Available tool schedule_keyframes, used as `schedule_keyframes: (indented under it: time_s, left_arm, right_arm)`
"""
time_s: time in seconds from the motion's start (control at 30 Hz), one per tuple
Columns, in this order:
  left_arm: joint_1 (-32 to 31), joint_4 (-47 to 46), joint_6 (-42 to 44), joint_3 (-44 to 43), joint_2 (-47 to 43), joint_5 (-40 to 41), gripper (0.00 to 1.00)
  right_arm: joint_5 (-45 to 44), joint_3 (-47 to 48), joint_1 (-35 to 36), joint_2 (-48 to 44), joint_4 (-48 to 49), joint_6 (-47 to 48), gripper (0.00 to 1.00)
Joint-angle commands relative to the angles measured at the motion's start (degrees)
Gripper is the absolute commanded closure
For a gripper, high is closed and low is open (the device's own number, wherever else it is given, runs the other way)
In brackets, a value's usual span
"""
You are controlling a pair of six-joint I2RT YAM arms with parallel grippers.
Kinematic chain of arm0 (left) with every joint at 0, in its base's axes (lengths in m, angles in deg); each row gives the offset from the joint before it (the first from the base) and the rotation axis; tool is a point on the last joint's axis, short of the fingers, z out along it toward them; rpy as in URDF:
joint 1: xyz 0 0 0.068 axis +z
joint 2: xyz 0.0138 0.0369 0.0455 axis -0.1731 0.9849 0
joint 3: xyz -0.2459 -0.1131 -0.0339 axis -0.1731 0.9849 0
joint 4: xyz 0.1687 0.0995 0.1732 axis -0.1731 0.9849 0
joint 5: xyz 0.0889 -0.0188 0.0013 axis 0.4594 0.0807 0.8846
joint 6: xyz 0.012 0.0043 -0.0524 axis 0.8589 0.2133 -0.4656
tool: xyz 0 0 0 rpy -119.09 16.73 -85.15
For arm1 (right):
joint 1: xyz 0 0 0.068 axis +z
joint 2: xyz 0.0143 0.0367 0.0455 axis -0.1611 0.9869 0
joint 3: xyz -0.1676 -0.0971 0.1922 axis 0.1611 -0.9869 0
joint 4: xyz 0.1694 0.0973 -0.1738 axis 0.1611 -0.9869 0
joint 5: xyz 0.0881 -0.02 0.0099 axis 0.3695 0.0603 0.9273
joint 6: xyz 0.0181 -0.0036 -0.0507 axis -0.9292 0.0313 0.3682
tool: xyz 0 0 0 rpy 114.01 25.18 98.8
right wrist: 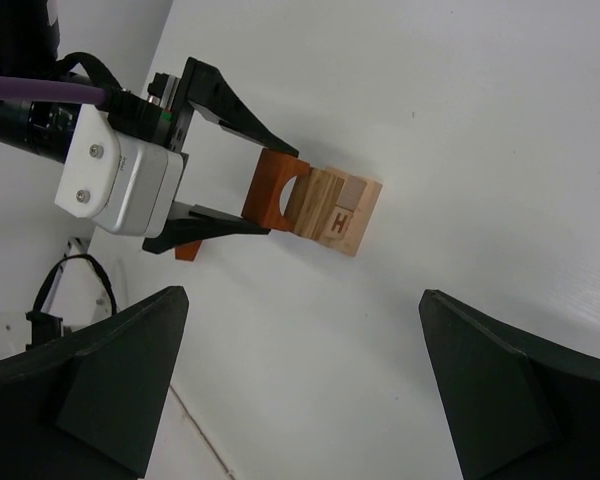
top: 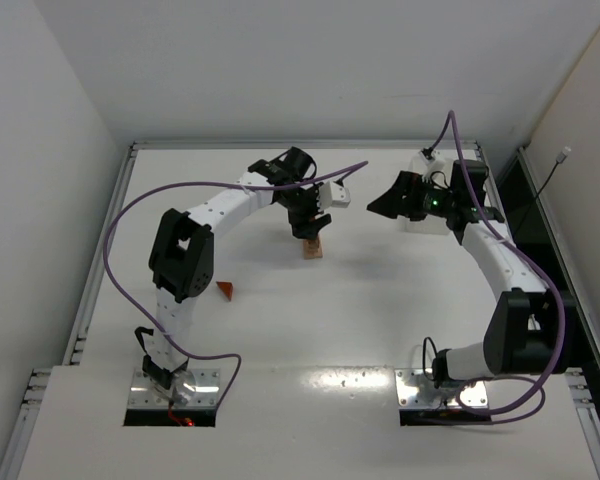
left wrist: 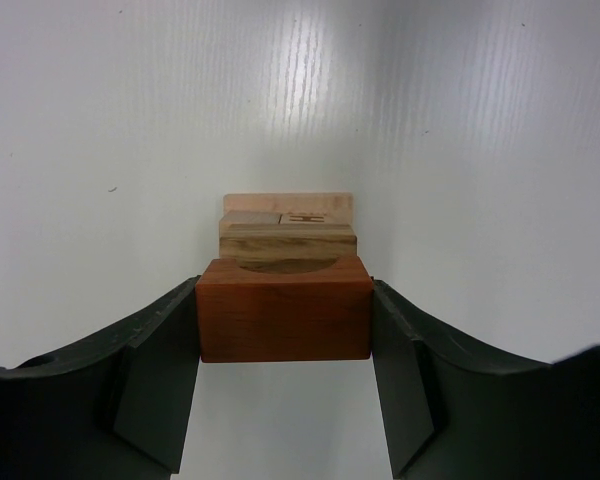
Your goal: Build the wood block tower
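The left gripper (top: 310,230) clamps the reddish-brown arch block (left wrist: 283,322) by its two ends, hollow facing down onto the pale stack (left wrist: 288,235) at mid table (top: 380,320); the right gripper (right wrist: 300,300) hangs wide open, empty, well off to the right.

The arch piece (left wrist: 284,322) is reddish-brown, the blocks (left wrist: 288,240) pale tan.

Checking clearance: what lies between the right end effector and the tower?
Bare table separates the right end effector and tower, in the top view.
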Motion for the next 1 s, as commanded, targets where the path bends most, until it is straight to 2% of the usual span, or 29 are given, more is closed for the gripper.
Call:
schedule_keyframes:
  time_s: [0.0, 0.97]
  left_arm:
    - [0.5, 0.2, 1.3, -0.6, -0.7, -2.0, 0.98]
    - [0.0, 0.7, 1.8, -2.7, 2.0, -2.0, 0.98]
  right_arm:
    - [1.5, 1.5, -0.3, 0.2, 3.1, 0.1, 0.0]
    - [2.1, 1.5, -0.3, 1.3, 3.7, 0.1, 0.0]
